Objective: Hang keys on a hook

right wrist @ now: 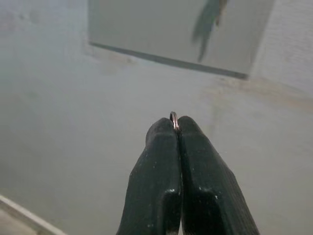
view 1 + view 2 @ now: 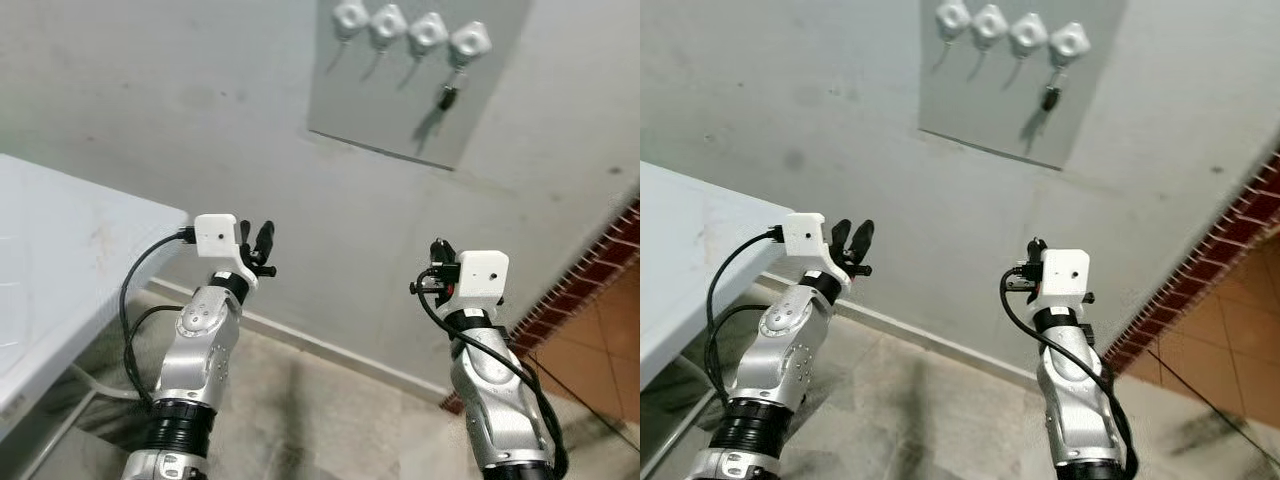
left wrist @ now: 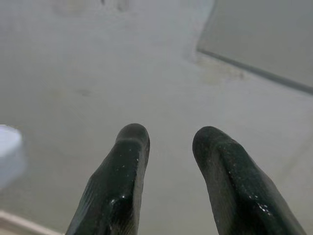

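Note:
A grey board (image 2: 400, 100) on the wall carries a row of white hooks (image 2: 388, 22). From the rightmost hook (image 2: 469, 42) a dark key (image 2: 449, 97) hangs. My right gripper (image 2: 438, 250) is raised below that board, well short of it, and is shut on a thin metal key ring (image 1: 173, 116) that peeks out between the fingertips; the keys themselves are hidden. My left gripper (image 2: 255, 240) is held up beside the white table, its fingers (image 3: 129, 147) open with nothing between them.
A white table (image 2: 60, 250) stands at my left, its corner close to the left arm. A red brick wall (image 2: 600, 270) and orange floor tiles (image 2: 600, 350) lie at the right. A pale skirting runs along the foot of the grey wall (image 2: 330, 345).

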Robot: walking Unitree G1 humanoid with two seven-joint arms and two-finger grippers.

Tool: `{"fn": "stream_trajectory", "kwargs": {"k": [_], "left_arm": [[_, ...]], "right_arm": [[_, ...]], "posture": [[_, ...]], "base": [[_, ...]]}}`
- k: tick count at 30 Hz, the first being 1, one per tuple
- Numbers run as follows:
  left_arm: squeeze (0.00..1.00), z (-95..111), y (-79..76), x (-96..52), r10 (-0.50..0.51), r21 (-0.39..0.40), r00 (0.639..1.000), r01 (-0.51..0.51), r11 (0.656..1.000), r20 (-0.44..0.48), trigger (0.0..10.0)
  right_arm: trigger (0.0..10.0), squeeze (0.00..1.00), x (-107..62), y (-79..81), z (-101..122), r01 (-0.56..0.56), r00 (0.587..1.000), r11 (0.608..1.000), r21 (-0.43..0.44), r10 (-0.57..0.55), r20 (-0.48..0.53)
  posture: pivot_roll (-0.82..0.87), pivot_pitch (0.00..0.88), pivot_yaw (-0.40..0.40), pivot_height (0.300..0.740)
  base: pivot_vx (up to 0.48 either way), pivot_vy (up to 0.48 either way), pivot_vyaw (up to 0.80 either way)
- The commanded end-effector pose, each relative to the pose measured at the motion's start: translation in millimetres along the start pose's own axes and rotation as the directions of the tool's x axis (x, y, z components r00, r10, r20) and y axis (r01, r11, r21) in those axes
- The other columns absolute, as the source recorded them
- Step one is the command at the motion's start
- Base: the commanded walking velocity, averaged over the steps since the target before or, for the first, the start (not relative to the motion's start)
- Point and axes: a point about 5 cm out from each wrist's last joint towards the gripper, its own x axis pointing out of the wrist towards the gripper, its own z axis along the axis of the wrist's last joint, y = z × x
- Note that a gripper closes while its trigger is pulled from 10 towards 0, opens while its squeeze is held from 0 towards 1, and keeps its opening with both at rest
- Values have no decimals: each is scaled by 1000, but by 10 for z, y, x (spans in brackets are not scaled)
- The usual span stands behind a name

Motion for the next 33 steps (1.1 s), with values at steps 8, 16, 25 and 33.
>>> {"fn": "stream_trajectory", "kwargs": {"k": [8, 16, 25, 33], "left_arm": [[0, 26, -149, 36, -41, -14, 999, 41, 999, 13, 10000], [0, 28, -142, 41, -35, -20, 999, 35, 999, 14, 10000], [0, 10, -125, 59, 9, -39, 1000, -9, 999, 0, 10000], [0, 62, -166, 102, 8, -63, 1000, -9, 998, -9, 10000]], "right_arm": [[10000, 0, 0, -118, 53, 30, 999, 999, -21, -30, 22], [10000, 0, 6, -108, 58, 27, 999, 999, -21, -27, 22], [10000, 0, -5, -117, 49, 23, 1000, 999, -32, -23, 12], [10000, 0, -6, -126, 41, 6, 1000, 1000, -22, -7, -18]], "posture": [[124, 0, -81, 740], [124, 0, -82, 740], [117, 5, -83, 740], [110, 21, -83, 740]], "base": [[480, 0, 0], [480, 0, 0], [216, 0, 0], [0, 0, 0]]}}
